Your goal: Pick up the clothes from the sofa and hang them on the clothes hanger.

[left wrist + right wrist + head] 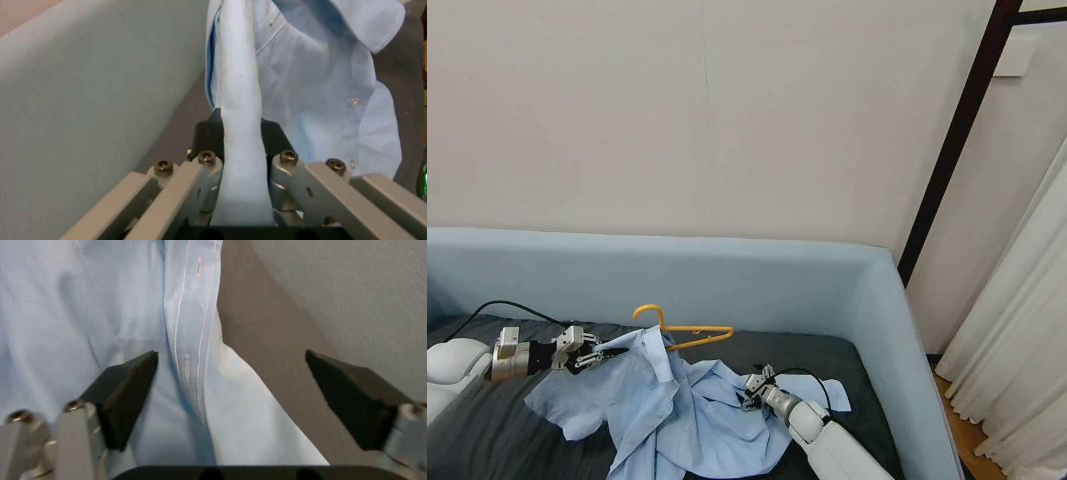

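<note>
Head view: blue shirt [682, 420] crumpled lower centre on sofa [727, 280] seat, yellow hanger [699, 329] by its collar, left gripper [607, 353] lower left, right gripper [747, 393] at the shirt's right edge | Left wrist view: fingers [200, 140] pinched on a shirt fold | Right wrist view: fingers [127, 390] spread wide over the button placket, gripping nothing
</note>
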Tool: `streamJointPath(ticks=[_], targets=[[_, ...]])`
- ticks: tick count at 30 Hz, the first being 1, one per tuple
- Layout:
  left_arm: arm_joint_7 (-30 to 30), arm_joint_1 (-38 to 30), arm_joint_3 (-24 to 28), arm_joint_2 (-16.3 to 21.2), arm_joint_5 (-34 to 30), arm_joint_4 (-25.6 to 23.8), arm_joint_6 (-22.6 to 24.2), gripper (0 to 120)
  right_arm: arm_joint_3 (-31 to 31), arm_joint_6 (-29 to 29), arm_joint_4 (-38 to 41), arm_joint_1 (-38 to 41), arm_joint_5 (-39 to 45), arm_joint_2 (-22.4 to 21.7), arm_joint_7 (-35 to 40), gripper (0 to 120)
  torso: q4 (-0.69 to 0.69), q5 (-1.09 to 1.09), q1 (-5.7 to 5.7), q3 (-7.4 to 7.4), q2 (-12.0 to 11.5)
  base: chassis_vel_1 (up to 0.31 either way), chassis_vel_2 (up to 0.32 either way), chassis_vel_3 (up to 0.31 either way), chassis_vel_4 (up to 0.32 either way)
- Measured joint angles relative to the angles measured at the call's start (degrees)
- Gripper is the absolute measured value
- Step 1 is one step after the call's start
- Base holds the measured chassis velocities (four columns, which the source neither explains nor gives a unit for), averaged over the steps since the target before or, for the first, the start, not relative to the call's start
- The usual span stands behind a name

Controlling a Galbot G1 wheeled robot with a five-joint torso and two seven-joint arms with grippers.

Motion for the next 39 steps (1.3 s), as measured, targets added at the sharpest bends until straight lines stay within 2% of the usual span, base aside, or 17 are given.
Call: streamJointPath(ticks=[2,3,8,9,12,14,17,19,22,28,31,32,36,39], targets=[[-0.13,0.14,-0.11,-0.12,0.0,0.05,-0.13,7,0.02,0.0,0.0,0.03,0.67,0.23,-0.37,74,0.0,0.0,0.0,0.0,0.0,0.0,0.0,0.0,0.0],[-0.13,0.14,-0.11,-0.12,0.0,0.05,-0.13,7,0.02,0.0,0.0,0.03,0.67,0.23,-0.37,74,0.0,0.0,0.0,0.0,0.0,0.0,0.0,0.0,0.0],[-0.75,0.2,-0.2,-0.1,-0.01,-0.04,-0.41,7,0.26,-0.1,0.14,0.05,1.93,0.87,-2.54,52,0.01,0.0,0.0,0.0,0.0,0.0,0.0,0.0,0.0],[-0.75,0.2,-0.2,-0.1,-0.01,-0.04,-0.41,7,0.26,-0.1,0.14,0.05,1.93,0.87,-2.54,52,0.01,0.0,0.0,0.0,0.0,0.0,0.0,0.0,0.0],[-0.87,0.16,-0.25,-0.04,-0.09,-0.02,-0.55,7,0.78,0.12,0.2,0.03,1.12,0.98,-3.59,38,0.01,0.0,0.0,0.0,0.0,0.0,0.0,0.0,0.0],[-0.9,0.17,-0.3,-0.04,-0.1,-0.02,-0.59,7,1.02,0.18,0.26,-0.02,0.91,1.01,-3.73,34,0.01,0.0,0.0,0.0,0.0,0.0,0.0,0.0,0.0],[-0.94,0.38,-0.42,-0.23,-0.12,-0.05,-0.8,7,1.59,0.23,0.52,-0.29,0.53,0.94,-4.03,19,0.01,0.0,0.0,0.0,0.0,0.0,0.0,0.0,0.0],[-0.98,0.42,-0.45,-0.28,-0.12,-0.09,-0.82,7,1.76,0.23,0.58,-0.36,0.33,0.89,-4.14,15,0.01,0.0,0.0,0.0,0.0,0.0,0.0,0.0,0.0],[-1.18,0.52,-0.51,-0.34,-0.14,-0.55,-0.97,7,2.44,0.23,1.02,-0.72,-0.08,0.54,-4.59,1,0.01,0.01,0.0,0.0,0.0,0.0,0.0,0.0,0.0],[-1.63,0.33,-0.52,-0.38,-0.27,-0.64,-1.15,7,2.71,1.38,3.41,-1.59,5.53,-0.52,-4.45,0,0.01,0.01,0.0,0.0,0.0,0.0,0.0,0.0,0.0],[-1.56,-0.26,-0.51,-0.81,-1.2,-0.21,-1.23,7,4.19,0.93,8.4,-2.32,14.1,-2.22,-3.46,0,0.02,0.02,-0.01,0.0,0.0,0.0,0.0,0.0,0.0],[-1.56,-0.26,-0.51,-0.81,-1.2,-0.21,-1.23,7,4.19,0.93,8.4,-2.32,14.1,-2.22,-3.46,0,0.02,0.02,-0.01,0.0,0.0,0.0,0.0,0.0,0.0],[-0.97,-1.62,-0.12,-2.04,-3.22,0.38,-1.52,7,6.39,-2.1,13.16,-0.93,27.34,-6.41,-0.32,0,0.01,0.01,-0.01,0.0,0.0,0.0,0.0,0.0,0.0],[-0.22,-2.13,0.11,-2.48,-4.54,0.37,-1.55,7,6.75,-3.58,14.69,-0.51,32.83,-8.75,1.6,0,-0.01,0.02,0.0,0.0,0.0,0.0,0.0,0.0,0.0]])
